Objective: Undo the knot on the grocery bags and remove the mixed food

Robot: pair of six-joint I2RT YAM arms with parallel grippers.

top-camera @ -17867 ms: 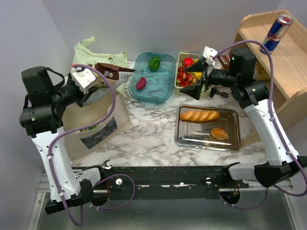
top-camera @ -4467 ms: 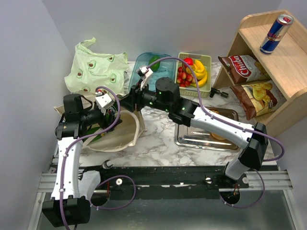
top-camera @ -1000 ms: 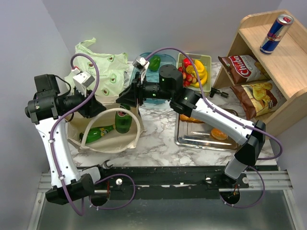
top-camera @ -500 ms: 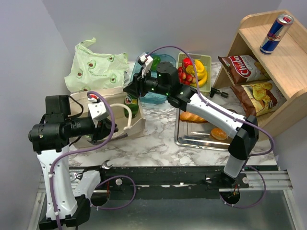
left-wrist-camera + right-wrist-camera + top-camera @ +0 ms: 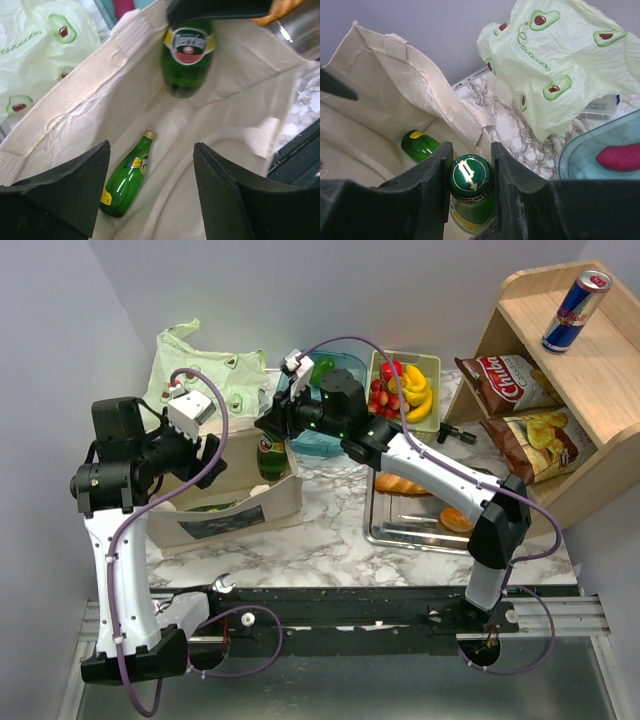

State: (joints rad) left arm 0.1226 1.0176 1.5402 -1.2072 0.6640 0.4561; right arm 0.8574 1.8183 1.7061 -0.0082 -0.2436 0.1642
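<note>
The beige canvas tote (image 5: 228,515) stands open on the marble. My right gripper (image 5: 471,186) is shut on the capped neck of an upright green bottle (image 5: 268,456) at the tote's far rim. A smaller green bottle (image 5: 127,175) lies flat on the tote's floor. Above that floor my left gripper (image 5: 150,192) hangs open, holding nothing. The pale green avocado-print bag (image 5: 200,368) lies slumped behind the tote; the knot is out of view. A green bell pepper (image 5: 322,366) and a magenta vegetable (image 5: 620,156) sit in the teal tub (image 5: 580,160).
A yellow-green basket (image 5: 432,365) holds strawberries and bananas. A steel tray (image 5: 395,530) with bread loaf and bun sits at front right. The wooden shelf (image 5: 600,430) at right carries two crisp bags and a drink can (image 5: 575,308). The right arm spans the table.
My left gripper has opened, let go of the tote and come down over its mouth. The tote now stands squarer. The right gripper has closed on the bottle.
</note>
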